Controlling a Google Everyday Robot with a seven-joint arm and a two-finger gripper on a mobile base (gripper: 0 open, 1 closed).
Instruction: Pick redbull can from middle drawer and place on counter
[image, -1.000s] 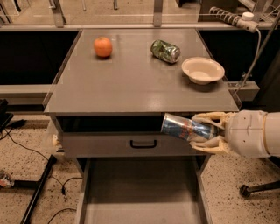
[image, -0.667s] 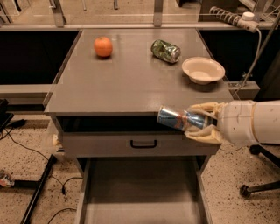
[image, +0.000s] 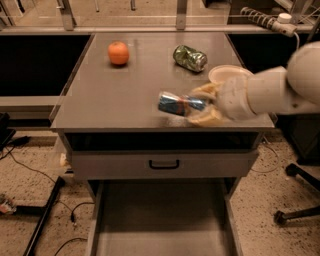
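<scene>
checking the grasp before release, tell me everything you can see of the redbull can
The redbull can is slim, blue and silver, shiny metal by its look. It lies on its side, pointing left to right, over the front right part of the counter. The tool, reaching in from the right, grips its right end, one tan finger above and one below. Whether it touches the counter cannot be told.

High frontal view over counter (image: 125, 95), end effector (image: 198, 105) right
</scene>
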